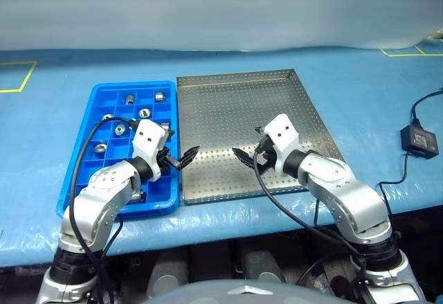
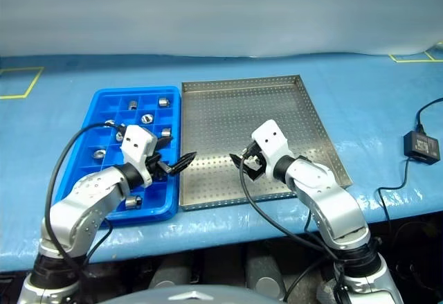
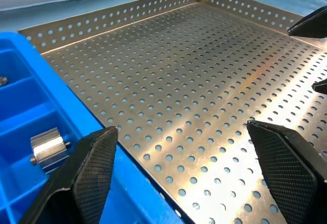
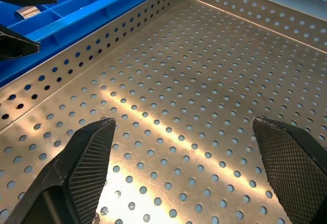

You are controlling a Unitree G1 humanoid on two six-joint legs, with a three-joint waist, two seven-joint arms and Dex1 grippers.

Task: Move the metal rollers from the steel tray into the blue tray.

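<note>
The steel tray [image 1: 277,103] lies in the middle of the blue table, its perforated floor bare where I see it. To its left, touching it, is the blue tray [image 1: 104,103], with several metal rollers [image 1: 129,98] in its compartments; one roller [image 3: 48,146] sits close by my left fingers. My left gripper [image 1: 188,155] is open and hovers over the seam between the two trays, pointing right. My right gripper [image 1: 242,156] is open above the steel tray's near part, pointing left. The two sets of fingertips face each other, a short gap apart. Neither holds anything.
A black power adapter [image 1: 419,140] with its cable lies on the blue table cover at the far right. Yellow tape marks [image 1: 21,75] sit at the far left and far right corners. The table's front edge runs just below both trays.
</note>
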